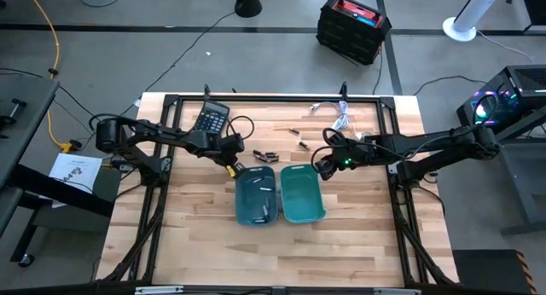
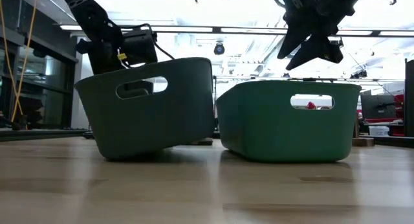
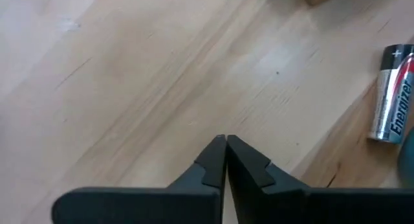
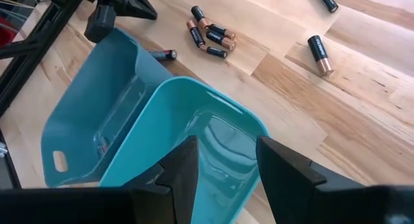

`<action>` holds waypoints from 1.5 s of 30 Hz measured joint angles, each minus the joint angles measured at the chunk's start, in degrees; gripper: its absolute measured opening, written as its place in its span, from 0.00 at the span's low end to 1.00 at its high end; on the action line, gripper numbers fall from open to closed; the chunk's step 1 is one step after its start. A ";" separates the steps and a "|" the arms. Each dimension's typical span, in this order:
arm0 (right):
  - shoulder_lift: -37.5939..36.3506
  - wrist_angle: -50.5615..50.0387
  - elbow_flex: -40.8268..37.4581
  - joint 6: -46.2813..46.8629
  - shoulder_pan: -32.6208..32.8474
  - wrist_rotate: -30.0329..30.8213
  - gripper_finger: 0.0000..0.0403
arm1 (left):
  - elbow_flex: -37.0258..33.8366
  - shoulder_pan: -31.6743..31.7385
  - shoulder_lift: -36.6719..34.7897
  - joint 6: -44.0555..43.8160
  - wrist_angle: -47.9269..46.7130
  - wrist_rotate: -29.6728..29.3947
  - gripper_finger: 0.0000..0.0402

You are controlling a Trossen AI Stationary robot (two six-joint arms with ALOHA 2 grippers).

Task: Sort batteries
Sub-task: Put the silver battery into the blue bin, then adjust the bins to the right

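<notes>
Several dark batteries (image 1: 264,154) lie loose on the wooden table just beyond two bins, and two more (image 1: 303,144) lie farther back. In the left wrist view a silver battery (image 3: 392,94) lies on the wood, off to one side of my left gripper (image 3: 225,141). That gripper is shut with nothing between its fingers. It points down at the table beside the far left corner of the darker bin (image 1: 256,195). My right gripper (image 4: 226,156) hangs open above the far edge of the lighter teal bin (image 1: 301,193), holding nothing.
A black calculator (image 1: 211,118) lies at the far left of the table and a white coiled cable (image 1: 337,114) at the far right. The two bins stand side by side at the table's middle. Bare wood lies toward the near edge.
</notes>
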 joint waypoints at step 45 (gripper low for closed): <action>0.99 15.86 0.09 -6.26 0.02 -5.36 0.36 | 5.86 -16.10 -23.06 14.17 5.94 11.75 0.00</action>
